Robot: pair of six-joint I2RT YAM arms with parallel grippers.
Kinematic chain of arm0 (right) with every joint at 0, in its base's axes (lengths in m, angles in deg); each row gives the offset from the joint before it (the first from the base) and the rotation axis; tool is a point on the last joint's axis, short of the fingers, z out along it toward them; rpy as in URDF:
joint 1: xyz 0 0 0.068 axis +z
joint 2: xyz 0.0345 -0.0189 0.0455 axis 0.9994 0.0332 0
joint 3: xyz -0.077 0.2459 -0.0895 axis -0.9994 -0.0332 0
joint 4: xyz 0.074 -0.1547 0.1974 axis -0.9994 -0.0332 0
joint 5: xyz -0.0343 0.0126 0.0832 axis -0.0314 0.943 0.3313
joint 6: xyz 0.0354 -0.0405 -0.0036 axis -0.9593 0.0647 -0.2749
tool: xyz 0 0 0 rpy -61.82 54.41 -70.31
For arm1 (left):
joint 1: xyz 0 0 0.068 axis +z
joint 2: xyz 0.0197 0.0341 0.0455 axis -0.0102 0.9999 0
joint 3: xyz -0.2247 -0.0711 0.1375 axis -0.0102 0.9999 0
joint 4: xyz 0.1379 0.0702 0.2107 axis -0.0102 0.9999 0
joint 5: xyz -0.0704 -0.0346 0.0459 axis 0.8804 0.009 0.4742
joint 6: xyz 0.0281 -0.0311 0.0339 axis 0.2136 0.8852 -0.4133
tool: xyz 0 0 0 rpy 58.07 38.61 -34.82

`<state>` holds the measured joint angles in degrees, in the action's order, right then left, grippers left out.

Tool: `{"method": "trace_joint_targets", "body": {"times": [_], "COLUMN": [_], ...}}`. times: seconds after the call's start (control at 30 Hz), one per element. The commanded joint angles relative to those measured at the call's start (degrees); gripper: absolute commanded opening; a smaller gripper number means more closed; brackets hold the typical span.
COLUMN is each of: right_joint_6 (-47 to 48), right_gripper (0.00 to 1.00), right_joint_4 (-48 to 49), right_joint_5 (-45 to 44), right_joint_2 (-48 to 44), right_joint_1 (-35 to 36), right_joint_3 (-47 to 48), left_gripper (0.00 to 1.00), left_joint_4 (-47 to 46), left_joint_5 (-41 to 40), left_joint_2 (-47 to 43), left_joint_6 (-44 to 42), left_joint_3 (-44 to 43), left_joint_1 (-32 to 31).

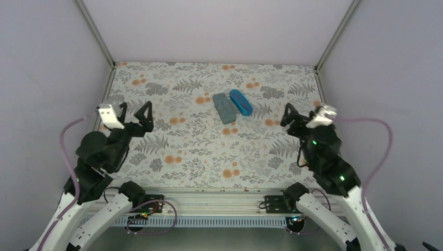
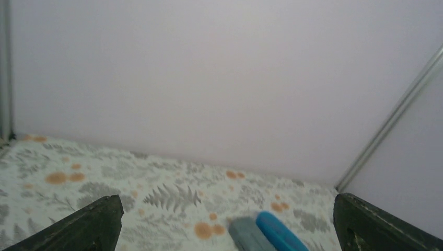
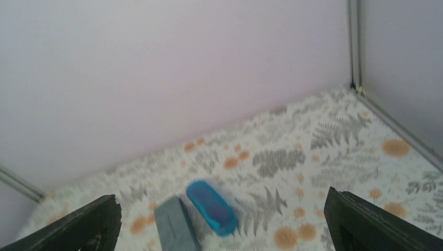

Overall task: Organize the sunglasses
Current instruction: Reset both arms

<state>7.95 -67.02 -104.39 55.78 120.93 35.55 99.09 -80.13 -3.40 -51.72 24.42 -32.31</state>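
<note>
Starting at the near edge, two arms are seen bolted to the table (image 1: pixel 198 151), one at each side.

Item one: left gripper (image 1: pixel 136 111), raised over the left part of the patterned surface. Its jaws are spread wide, with nothing held between them.

Item two: right gripper (image 3: pixel 220 198), raised over the right part. Its jaws are likewise spread wide and nothing is held.

Item three: grey case (image 1: pixel 224 108), oblong, laid flat past the middle of the table. The lid is shut and the contents are hidden.

Item four: blue case (image 1: pixel 241 102), oblong, laid just beside the grey one on its right and slightly farther back, the long sides touching or nearly so. The top is open and the hollow inside shows. Both cases are set well apart from either gripper.

Item five: sunglasses, not made out in any view. Whether a pair is kept inside the shut grey case cannot be told.

Behind the cases, the plain back wall (image 1: pixel 219 31) is met by the table's far edge.
</note>
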Motion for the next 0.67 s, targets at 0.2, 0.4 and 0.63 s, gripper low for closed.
{"method": "trace_joint_targets", "body": {"times": [0.2,0.4,0.63], "right_joint_6": [4.2,4.0,3.3], "right_gripper": [1.0,1.0,1.0], "right_joint_4": [2.1,1.4,1.4], "right_joint_5": [-6.8,-6.4,-6.0], "right_joint_2": [-14.0,-13.3,-13.2], "right_joint_1": [-0.4,-0.4,-0.4], "right_joint_3": [0.2,1.0,0.5], "left_gripper": [1.0,1.0,1.0], "left_joint_4": [4.7,6.4,7.7], "left_joint_5": [-11.1,-11.4,-11.0], "left_joint_2": [-10.4,-11.3,-11.2], "left_joint_6": [-3.5,-3.5,-2.4], "left_joint_3": [-2.4,-3.3,-3.7], "left_joint_1": [-0.1,-0.1,-0.1]}}
